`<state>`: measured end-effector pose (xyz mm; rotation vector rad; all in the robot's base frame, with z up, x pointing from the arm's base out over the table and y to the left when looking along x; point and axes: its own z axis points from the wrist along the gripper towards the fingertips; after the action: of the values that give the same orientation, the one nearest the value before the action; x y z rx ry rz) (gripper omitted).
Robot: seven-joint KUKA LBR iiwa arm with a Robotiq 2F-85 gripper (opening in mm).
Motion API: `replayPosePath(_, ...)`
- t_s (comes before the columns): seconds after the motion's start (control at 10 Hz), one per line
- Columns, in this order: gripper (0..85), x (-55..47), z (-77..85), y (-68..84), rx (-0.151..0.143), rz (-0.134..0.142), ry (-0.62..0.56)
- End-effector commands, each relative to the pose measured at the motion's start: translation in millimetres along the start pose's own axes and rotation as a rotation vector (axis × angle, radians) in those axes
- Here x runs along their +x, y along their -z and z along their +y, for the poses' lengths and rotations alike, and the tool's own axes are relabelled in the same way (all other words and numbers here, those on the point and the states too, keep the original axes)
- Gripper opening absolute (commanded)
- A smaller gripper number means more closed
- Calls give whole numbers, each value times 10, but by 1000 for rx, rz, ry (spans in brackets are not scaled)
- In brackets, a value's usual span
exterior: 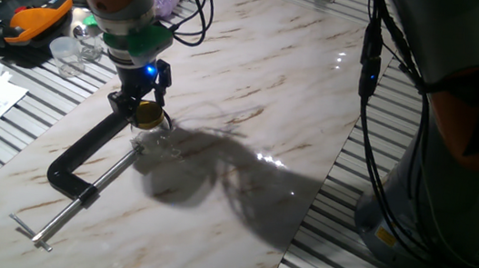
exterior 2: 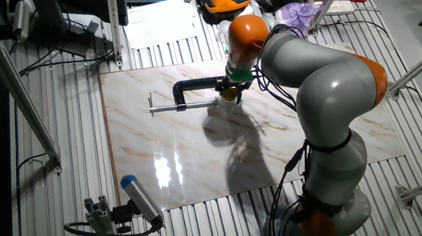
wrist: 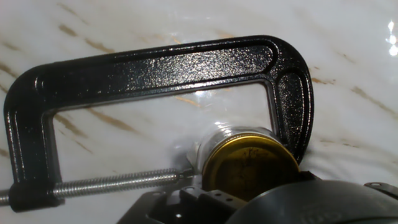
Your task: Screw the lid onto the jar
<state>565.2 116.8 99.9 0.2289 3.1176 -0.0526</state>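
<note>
Lid [wrist: 252, 169] sits on the jar [wrist: 214, 142], thin, slick metal; I'd pinch its rim gently, since glass clamped in the C-clamp [wrist: 155, 68] cracks. Whether my jaws grip it, I cannot tell.

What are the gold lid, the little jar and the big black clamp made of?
The lid looks like gold-coloured metal with a dull shine. The jar seems to be clear glass: the marble shows through it. The clamp looks like black-painted cast metal, pebbly and glossy, with a bare silver screw.
</note>
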Motion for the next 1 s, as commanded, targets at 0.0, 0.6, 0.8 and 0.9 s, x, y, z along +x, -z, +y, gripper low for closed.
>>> replayPosePath(0.0,170,0,2,-2,-4,1,-5)
replayPosePath(0.6,170,-1,11,-16,0,-1,-20)
replayPosePath(0.8,170,-2,11,-14,8,-5,-37)
replayPosePath(0.9,170,-1,11,-13,13,-8,-51)
